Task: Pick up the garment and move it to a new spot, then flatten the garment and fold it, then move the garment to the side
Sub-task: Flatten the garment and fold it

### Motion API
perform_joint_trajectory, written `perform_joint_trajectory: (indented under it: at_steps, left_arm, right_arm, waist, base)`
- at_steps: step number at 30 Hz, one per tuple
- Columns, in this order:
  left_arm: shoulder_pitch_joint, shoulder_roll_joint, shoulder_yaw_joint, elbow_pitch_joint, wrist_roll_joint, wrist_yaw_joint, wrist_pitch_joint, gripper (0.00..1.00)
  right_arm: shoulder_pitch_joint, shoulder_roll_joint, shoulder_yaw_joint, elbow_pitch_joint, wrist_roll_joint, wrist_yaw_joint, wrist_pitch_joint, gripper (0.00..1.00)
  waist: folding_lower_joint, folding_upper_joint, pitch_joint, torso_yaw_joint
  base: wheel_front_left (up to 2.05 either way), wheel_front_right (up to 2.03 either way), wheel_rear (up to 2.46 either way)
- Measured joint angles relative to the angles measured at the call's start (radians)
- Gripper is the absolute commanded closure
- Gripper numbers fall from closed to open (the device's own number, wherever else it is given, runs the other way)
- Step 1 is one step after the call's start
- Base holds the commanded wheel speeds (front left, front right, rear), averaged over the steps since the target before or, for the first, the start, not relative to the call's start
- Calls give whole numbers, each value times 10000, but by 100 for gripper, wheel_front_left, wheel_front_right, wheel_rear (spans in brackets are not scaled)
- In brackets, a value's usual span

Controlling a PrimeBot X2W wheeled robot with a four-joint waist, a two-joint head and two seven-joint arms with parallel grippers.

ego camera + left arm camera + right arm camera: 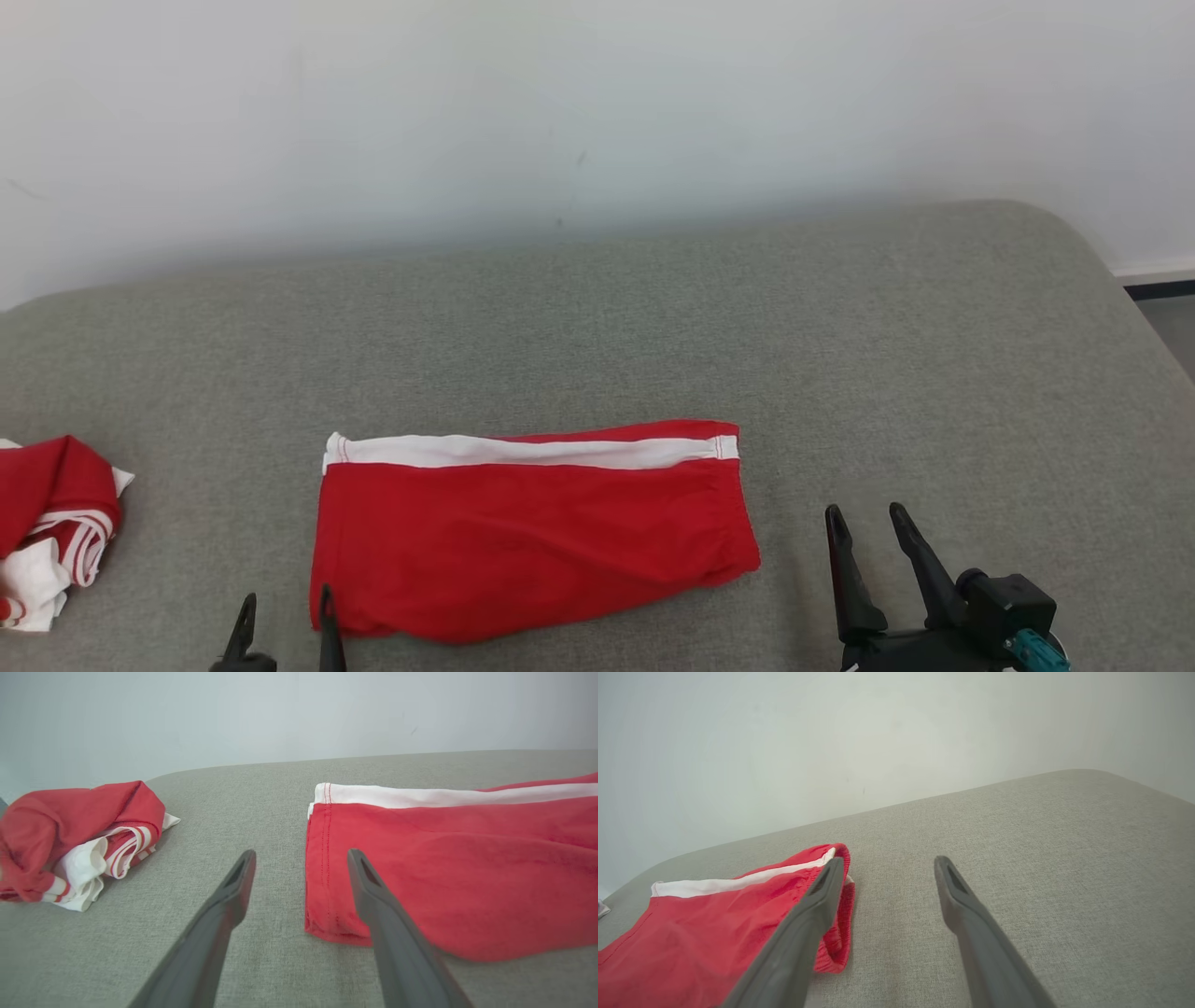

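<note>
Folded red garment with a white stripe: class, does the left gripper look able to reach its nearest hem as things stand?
Likely yes: the left gripper stands open beside the folded red garment, nothing between them; the crumpled red-and-white cloth lies apart on the grey cushion.

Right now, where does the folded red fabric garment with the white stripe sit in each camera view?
Head view: the folded red garment, lower centre.
Left wrist view: right half, running off the right edge.
Right wrist view: lower left, running off the bottom edge.
Shared landmark: the white stripe along its far edge.
</note>
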Motion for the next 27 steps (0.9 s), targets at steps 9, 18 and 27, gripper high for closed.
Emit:
perform_joint_trajectory:
  at_steps: [9,18,27]
  left_arm:
    - [712,-299,410,-637,750,-462,0,0]
    - [825,-589,529,-593,966,-882,0,0]
    - [726,-752,481,-581,1166,-1024,0,0]
  right_arm:
    - [21,0,42,136,-58,0,0,0]
    - [52,0,35,336,-33,0,0,0]
    - [-269,0,-88,677,-13,0,0,0]
  waist:
    - [0,0,-177,444]
    - [0,0,-143,879]
    - [1,1,347,1305]
  base:
    - [0,0,0]
    - [0,0,0]
    - [0,0,0]
